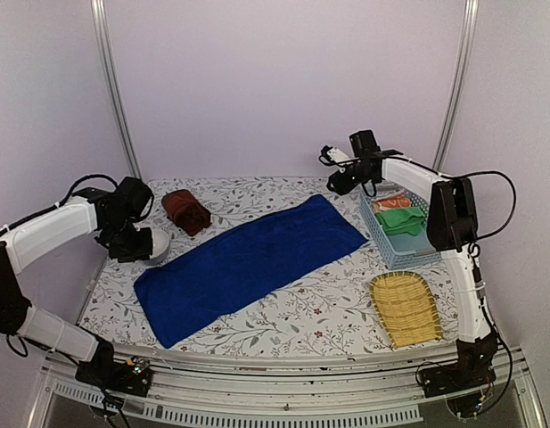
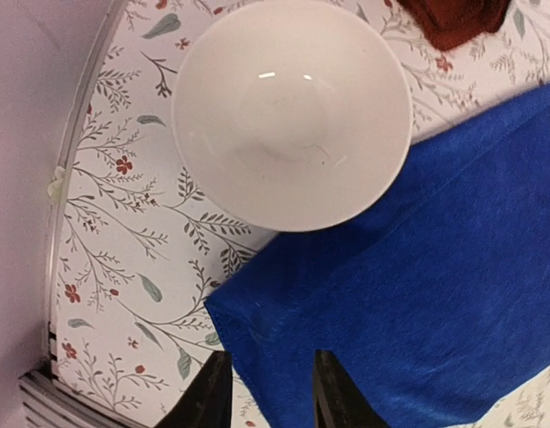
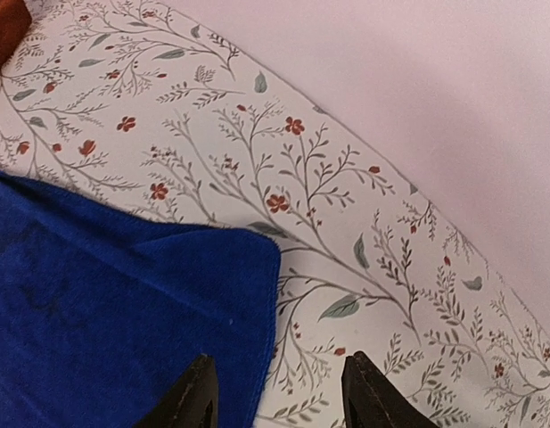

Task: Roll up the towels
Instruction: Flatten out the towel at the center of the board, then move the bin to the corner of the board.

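Blue towel (image 1: 252, 259) flat, diagonal; right pincer (image 3: 279, 370) parted near far corner.

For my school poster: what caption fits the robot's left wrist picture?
Open left gripper hovers over a corner of the blue towel, beside a white bowl on the flowered table.

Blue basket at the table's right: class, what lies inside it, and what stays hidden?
A folded green towel and an orange cloth behind it lie in the blue basket. Anything beneath them is covered, and the right arm hides its right edge.
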